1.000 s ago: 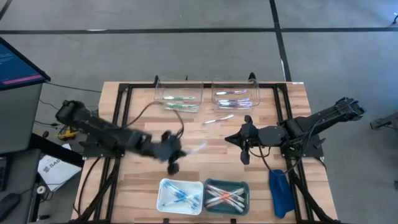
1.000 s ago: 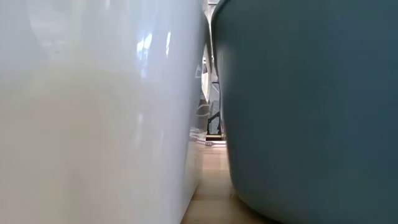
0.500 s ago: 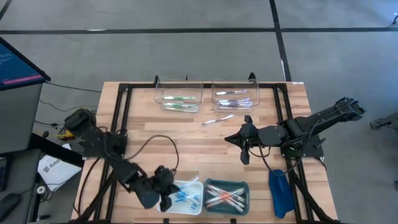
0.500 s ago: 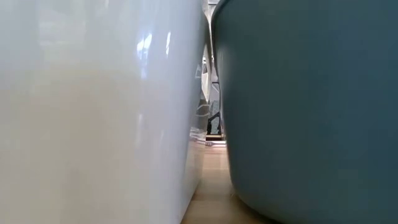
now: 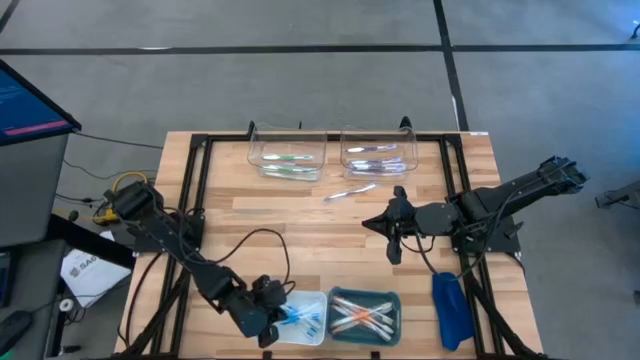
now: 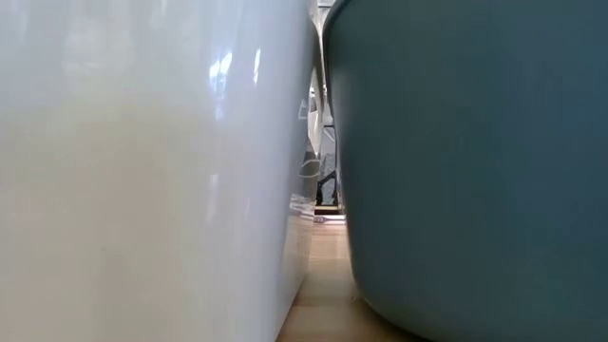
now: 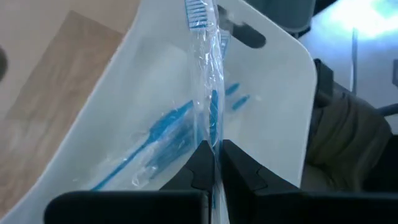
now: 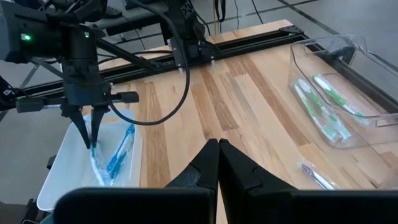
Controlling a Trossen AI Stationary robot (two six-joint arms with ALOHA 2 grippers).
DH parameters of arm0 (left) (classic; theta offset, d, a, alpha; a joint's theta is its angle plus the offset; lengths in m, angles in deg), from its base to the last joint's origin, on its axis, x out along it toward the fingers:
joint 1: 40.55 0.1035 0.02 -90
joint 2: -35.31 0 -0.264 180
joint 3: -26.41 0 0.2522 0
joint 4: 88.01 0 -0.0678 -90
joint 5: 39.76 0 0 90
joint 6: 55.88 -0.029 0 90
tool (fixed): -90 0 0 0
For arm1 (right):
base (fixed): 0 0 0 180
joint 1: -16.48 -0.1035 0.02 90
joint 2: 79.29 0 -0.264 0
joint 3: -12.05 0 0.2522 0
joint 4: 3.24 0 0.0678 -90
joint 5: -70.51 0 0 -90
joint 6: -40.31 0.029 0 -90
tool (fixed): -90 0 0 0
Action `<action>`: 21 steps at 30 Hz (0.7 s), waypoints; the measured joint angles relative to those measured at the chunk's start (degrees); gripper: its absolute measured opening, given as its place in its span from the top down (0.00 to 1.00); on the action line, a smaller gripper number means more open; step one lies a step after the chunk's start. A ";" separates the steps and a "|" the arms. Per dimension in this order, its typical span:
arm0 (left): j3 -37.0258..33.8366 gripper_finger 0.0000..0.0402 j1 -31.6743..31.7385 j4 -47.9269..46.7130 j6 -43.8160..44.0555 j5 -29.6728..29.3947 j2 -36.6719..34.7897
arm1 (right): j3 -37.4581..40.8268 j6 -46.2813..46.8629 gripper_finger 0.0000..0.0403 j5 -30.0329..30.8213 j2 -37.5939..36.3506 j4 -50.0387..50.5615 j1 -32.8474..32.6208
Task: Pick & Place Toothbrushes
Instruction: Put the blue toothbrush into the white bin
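Even, bright light; glare streaks the blurred white bin (image 6: 142, 171) close up.

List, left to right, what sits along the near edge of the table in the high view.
Left gripper shut on a clear-wrapped blue toothbrush → white rectangular bin → teal rectangular bin → dark-blue oblong object.
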 joint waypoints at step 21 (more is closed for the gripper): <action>-0.14 0.98 3.67 0.08 -1.84 6.42 5.33 | 0.00 -0.01 1.00 0.02 0.00 0.00 0.05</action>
